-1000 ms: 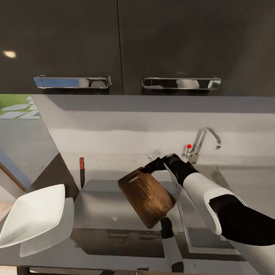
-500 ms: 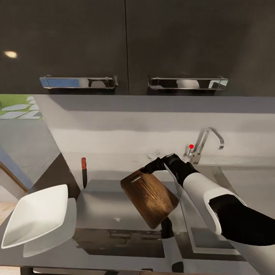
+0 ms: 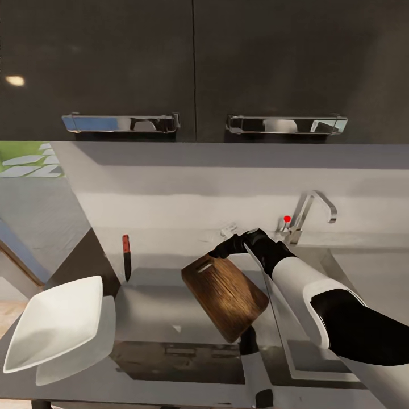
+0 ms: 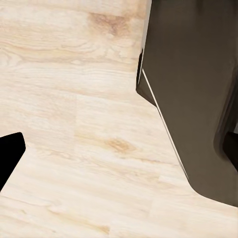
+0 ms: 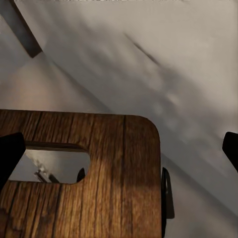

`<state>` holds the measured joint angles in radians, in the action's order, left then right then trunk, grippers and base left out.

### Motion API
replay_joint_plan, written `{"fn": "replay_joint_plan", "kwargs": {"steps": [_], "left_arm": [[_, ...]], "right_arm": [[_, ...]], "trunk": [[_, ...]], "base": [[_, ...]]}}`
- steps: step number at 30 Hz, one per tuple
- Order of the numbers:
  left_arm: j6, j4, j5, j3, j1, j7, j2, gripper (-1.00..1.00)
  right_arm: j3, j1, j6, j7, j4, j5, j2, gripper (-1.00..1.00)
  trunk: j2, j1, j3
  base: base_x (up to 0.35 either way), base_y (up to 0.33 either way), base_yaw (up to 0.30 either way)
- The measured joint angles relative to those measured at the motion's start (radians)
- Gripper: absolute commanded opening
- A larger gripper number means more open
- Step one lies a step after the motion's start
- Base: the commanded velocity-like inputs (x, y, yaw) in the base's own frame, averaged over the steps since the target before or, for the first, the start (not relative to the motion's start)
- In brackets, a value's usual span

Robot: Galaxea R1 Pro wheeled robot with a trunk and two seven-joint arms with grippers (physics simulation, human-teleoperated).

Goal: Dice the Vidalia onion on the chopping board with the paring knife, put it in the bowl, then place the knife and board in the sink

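1. Grey countertop (image 3: pixel 147 307) running under dark cabinets; white bowl (image 3: pixel 54 324) sitting at its left end.
2. Paring knife (image 3: pixel 126 257) lying well left of the jaws, by the backsplash.
3. Right gripper (image 3: pixel 220 251) open over the chopping board (image 3: pixel 225 295) at its slot-handle end, board resting on the counter.
4. Sink (image 3: pixel 318 318) and its tap (image 3: pixel 309 213) waiting right of the jaws; judging board-to-sink step not yet under way.
5. Left gripper: can't tell.

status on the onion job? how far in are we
Early stage, apparently. The right gripper is open over the chopping board at its slot-handle end, the board resting on the counter near the sink. The white bowl holds no diced onion. Left: onion diced and into the bowl, board into the sink, then the paring knife, lying on the countertop.
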<state>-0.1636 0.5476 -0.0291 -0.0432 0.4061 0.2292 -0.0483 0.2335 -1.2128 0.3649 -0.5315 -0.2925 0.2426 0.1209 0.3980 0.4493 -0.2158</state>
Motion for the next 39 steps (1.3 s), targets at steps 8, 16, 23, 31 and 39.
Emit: {"fn": "replay_joint_plan", "kwargs": {"steps": [8, 16, 23, 31, 39], "left_arm": [[0.000, -0.001, 0.000, 0.000, 0.000, 0.000, 0.000, 1.00], [0.000, -0.002, 0.000, 0.000, 0.000, 0.000, 0.000, 1.00], [0.000, -0.002, 0.000, 0.000, 0.000, 0.000, 0.000, 1.00], [0.000, -0.001, 0.000, 0.000, 0.000, 0.000, 0.000, 1.00], [0.000, -0.006, 0.000, 0.000, 0.000, 0.000, 0.000, 1.00]], "right_arm": [[0.000, 0.000, -0.001, 0.000, 0.001, 0.000, 0.000, 1.00], [0.000, 0.000, -0.002, 0.001, 0.001, 0.000, 0.000, 1.00], [0.000, 0.000, -0.008, 0.002, 0.002, 0.000, 0.000, 1.00], [0.000, 0.000, -0.010, 0.002, 0.009, 0.000, 0.000, 1.00], [0.001, 0.000, -0.030, 0.001, 0.014, 0.000, 0.000, 1.00]], "trunk": [[0.000, 0.000, -0.003], [0.000, 0.000, -0.012], [0.000, 0.000, -0.022], [0.000, 0.000, -0.035], [0.000, 0.000, -0.048]], "base": [[0.001, 0.001, 0.000], [0.000, 0.000, 0.000], [0.000, 0.000, 0.000], [0.000, 0.025, 0.000], [0.000, 0.031, 0.000]]}}
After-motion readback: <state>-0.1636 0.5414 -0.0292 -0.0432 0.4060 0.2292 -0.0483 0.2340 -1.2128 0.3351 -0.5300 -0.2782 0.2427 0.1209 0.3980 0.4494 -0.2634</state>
